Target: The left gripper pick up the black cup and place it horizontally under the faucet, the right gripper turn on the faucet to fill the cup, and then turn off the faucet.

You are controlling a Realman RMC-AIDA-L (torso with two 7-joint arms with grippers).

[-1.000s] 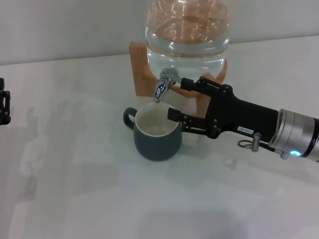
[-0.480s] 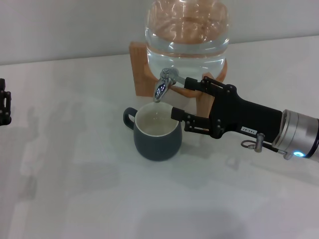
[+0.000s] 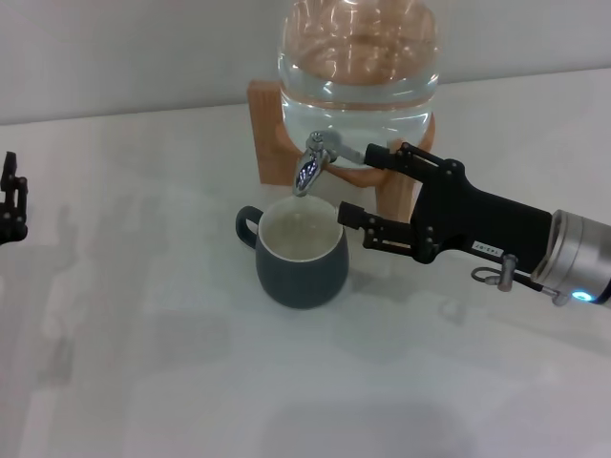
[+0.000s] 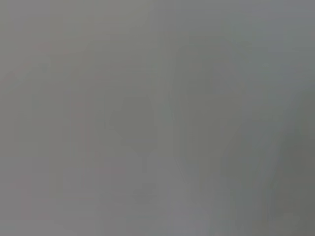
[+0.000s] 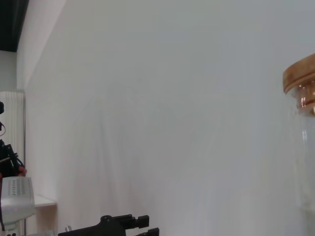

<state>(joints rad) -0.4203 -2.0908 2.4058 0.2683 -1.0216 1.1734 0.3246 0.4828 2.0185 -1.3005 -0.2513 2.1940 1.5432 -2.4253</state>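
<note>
Black cup [image 3: 301, 259]: upright on the white table [image 3: 172, 372], directly beneath the faucet [image 3: 312, 164]. Right gripper [image 3: 359, 183]: fingers spread wide, holding nothing, one beside the cup's rim, the other near the faucet's lever. Left gripper [image 3: 10, 200]: parked at the table's left edge, finger state indiscernible.

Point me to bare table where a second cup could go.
Free: the near table in front of the black cup, and the stretch between it and the left gripper. Crowded: around the faucet, where the right gripper reaches in.
</note>
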